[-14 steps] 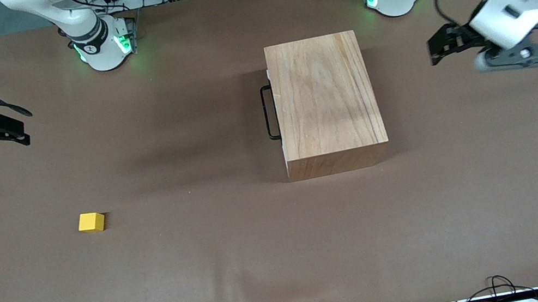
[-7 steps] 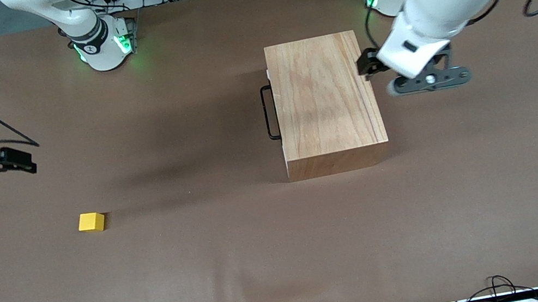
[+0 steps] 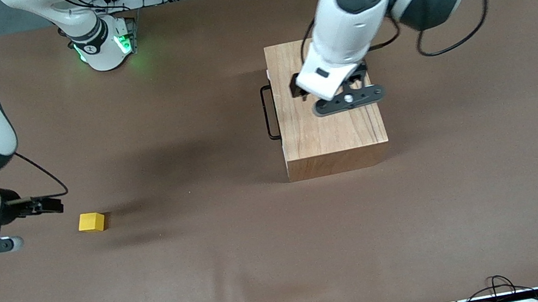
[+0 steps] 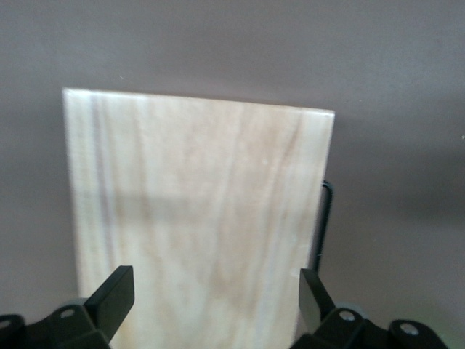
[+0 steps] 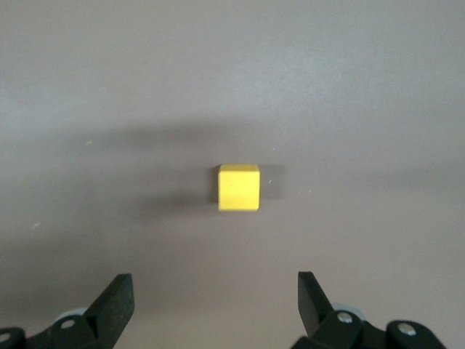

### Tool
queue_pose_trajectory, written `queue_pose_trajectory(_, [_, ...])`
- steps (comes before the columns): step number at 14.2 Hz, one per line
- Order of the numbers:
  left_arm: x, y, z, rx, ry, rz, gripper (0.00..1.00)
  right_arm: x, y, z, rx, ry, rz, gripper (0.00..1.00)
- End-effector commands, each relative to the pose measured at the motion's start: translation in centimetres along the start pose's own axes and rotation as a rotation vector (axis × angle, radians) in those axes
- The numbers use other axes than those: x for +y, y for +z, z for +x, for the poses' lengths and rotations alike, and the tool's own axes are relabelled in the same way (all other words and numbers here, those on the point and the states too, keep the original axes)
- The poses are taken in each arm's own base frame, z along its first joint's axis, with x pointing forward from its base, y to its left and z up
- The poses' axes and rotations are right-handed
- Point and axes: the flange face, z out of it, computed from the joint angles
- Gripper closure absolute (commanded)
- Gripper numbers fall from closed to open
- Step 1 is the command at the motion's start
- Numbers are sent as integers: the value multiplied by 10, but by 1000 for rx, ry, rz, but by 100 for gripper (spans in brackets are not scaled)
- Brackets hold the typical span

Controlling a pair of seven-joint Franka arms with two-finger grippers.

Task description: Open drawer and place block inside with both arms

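- Light-wood box (image 3: 326,102) on the table (image 3: 245,266), toward the left arm's end; drawer (image 3: 274,106) shut, black wire handle (image 3: 269,113) facing the right arm's end.
- Left gripper (image 3: 298,88) now over the box top, brought in from the table's edge within the last second; fingers (image 4: 115,294) spread wide, holding nothing.
- Right gripper (image 3: 52,203) still coming down toward the yellow block (image 3: 91,222), not touching; fingers (image 5: 116,298) wide, empty.
- Block lying well apart from the box, toward the right arm's end.
- Judged: both approaches under way; handle not yet reached, drawer first.
- Brown table covering, slightly rippled near the front camera.
- Cables and frames along the bases' edge.
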Motion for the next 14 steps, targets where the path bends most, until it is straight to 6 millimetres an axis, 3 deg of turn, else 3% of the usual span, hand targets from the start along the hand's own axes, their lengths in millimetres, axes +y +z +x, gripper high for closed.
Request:
queue_pose_trajectory(1, [42,23,-13,17,-54,-14,0,2,46,18,2,6,-1,0])
queue_pose_trajectory(3, [73,42,-25,40,-87,-33,0,2,96,30,-4,-1,-8,0])
queue_pose_trajectory(4, [85,52,-29,50,-104,-28,0,6,113,30,-6,-5,-9,0])
queue_pose_trajectory(5, [98,64,-37,64,-103,-11,0,0,118,31,11,-20,-11,0])
queue_pose_trajectory(8, [133,108,-61,124,-107,53,0,-8,167,26,5,-32,-15,0])
queue_pose_trajectory(10, [153,128,-70,142,-151,23,0,-8,185,17,25,-32,-16,0])
queue_pose_trajectory(14, [173,156,-90,195,-141,42,0,-1,187,15,22,-47,-15,0])
